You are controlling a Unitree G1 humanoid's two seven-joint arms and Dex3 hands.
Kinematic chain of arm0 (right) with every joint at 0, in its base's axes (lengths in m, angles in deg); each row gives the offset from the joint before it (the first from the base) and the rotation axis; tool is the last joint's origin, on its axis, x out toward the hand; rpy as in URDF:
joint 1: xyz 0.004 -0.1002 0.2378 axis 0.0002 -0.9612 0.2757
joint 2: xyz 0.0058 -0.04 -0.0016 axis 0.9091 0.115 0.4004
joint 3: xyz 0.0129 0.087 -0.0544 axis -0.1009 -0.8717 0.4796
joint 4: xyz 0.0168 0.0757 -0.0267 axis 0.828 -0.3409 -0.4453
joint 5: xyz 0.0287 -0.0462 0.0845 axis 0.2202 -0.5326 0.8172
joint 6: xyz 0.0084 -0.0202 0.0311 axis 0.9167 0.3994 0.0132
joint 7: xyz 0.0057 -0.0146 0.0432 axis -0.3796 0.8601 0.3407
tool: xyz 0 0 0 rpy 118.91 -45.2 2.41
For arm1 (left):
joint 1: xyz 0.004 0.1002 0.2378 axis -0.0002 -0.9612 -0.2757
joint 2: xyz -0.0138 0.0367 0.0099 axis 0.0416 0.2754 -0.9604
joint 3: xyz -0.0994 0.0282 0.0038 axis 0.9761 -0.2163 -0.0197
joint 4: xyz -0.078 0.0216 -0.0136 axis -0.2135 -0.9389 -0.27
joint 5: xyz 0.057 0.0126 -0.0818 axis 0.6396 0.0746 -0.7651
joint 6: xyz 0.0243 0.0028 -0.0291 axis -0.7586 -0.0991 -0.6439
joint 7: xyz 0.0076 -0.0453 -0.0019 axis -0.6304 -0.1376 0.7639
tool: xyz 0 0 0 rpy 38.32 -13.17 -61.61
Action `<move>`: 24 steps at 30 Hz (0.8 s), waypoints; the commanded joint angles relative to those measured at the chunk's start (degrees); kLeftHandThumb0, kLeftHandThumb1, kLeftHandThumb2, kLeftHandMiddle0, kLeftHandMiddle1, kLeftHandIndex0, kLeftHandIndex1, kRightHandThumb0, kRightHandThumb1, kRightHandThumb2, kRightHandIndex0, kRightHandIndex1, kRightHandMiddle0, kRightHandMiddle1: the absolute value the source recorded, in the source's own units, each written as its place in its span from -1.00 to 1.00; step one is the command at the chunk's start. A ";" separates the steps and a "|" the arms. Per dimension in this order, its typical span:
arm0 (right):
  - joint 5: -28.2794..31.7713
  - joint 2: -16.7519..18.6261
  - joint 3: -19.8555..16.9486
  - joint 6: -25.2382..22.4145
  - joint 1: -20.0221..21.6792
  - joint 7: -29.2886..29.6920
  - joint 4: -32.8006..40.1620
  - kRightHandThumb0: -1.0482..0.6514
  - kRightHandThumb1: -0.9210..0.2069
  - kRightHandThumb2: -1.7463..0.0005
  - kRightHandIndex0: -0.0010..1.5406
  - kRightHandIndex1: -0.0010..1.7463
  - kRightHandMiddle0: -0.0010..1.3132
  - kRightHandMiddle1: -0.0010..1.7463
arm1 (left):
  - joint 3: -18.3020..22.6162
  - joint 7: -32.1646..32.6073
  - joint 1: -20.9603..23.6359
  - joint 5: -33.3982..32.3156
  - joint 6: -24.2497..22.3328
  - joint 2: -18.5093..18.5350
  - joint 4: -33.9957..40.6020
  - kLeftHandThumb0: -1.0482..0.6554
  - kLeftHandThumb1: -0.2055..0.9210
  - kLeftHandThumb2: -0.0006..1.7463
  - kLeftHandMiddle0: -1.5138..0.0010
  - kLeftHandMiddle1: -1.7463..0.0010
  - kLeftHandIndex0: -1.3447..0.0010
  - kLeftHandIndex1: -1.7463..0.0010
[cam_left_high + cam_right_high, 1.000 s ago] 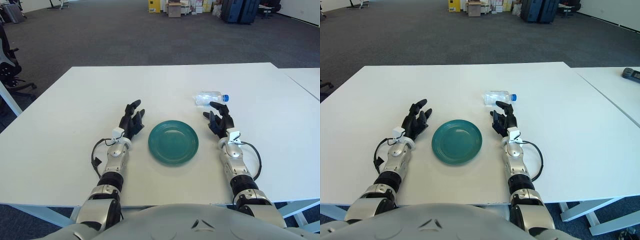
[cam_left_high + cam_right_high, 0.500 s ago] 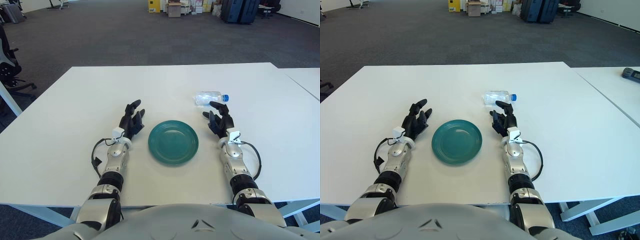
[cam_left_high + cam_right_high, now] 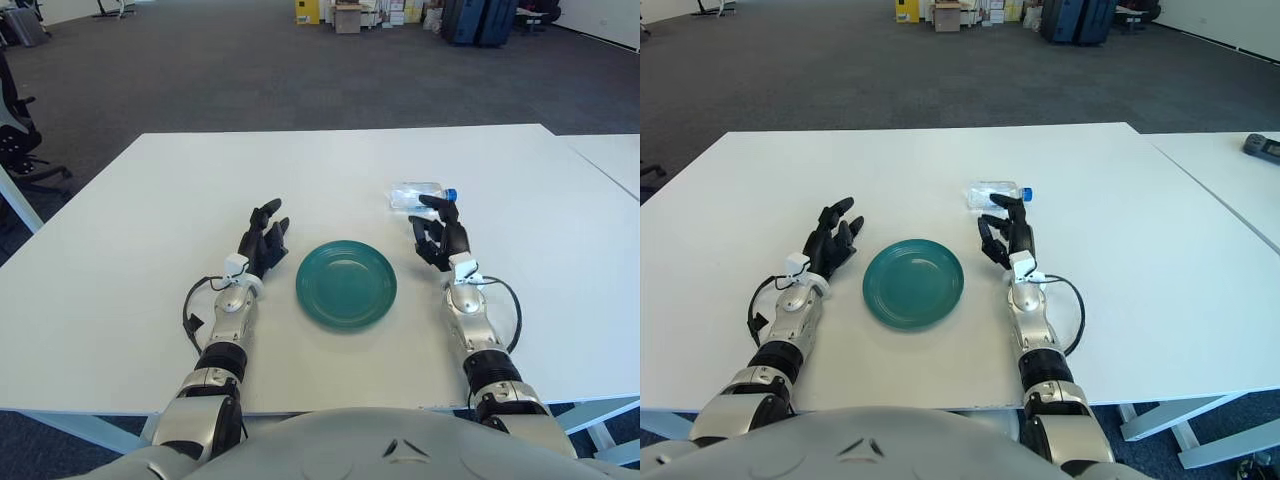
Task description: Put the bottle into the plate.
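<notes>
A clear plastic bottle (image 3: pixel 416 194) with a blue cap lies on its side on the white table (image 3: pixel 140 220), beyond and to the right of a round teal plate (image 3: pixel 347 284). My right hand (image 3: pixel 440 233) is open just in front of the bottle, its fingertips close to the capped end; whether they touch it is unclear. To the left of the plate my left hand (image 3: pixel 263 240) is open and holds nothing. In the right eye view the bottle (image 3: pixel 995 193) lies just past my right hand (image 3: pixel 1006 232).
A second white table (image 3: pixel 1230 180) stands to the right with a dark device (image 3: pixel 1260 145) on it. Grey carpet stretches beyond the table, with boxes and cases (image 3: pixel 400 15) at the far wall.
My right hand has moved forward a little, closing in on the bottle. The left hand, plate and bottle have not moved.
</notes>
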 commanded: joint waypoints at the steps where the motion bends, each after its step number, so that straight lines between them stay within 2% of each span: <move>1: -2.00 -1.49 0.37 -0.25 2.11 1.32 1.56 -0.41 -1.00 0.50 -0.39 -0.48 -0.99 0.09 | 0.03 0.31 1.27 0.00 -0.50 0.03 -1.04 -0.69 1.00 0.01 0.32 0.99 0.99 0.06; 8: -11.26 -5.74 2.95 1.35 7.39 7.42 -0.69 -0.46 -1.00 0.55 -0.41 -0.54 -1.00 -0.02 | -0.11 0.47 1.44 0.19 -0.38 -0.35 -1.70 -0.68 1.00 0.01 0.32 0.99 1.00 0.07; 13: -13.30 -7.30 4.09 1.40 10.34 9.37 -3.60 -0.50 -1.00 0.54 -0.43 -0.56 -1.00 -0.08 | -0.29 0.65 1.41 0.44 -0.30 -0.55 -2.05 -0.68 1.00 0.01 0.33 1.00 1.00 0.08; 17: -14.71 -8.59 5.40 1.17 14.26 10.42 -8.09 -0.54 -1.00 0.52 -0.46 -0.60 -1.00 -0.14 | -0.38 0.50 1.34 0.39 -0.34 -0.79 -2.24 -0.68 1.00 0.01 0.34 1.00 1.00 0.08; 24: -17.97 -10.33 8.38 -0.56 17.94 11.60 -12.36 -0.62 -1.00 0.45 -0.50 -0.71 -1.00 -0.22 | -0.42 0.47 1.60 0.26 -0.27 -1.10 -2.54 -0.69 1.00 0.01 0.34 1.00 1.00 0.09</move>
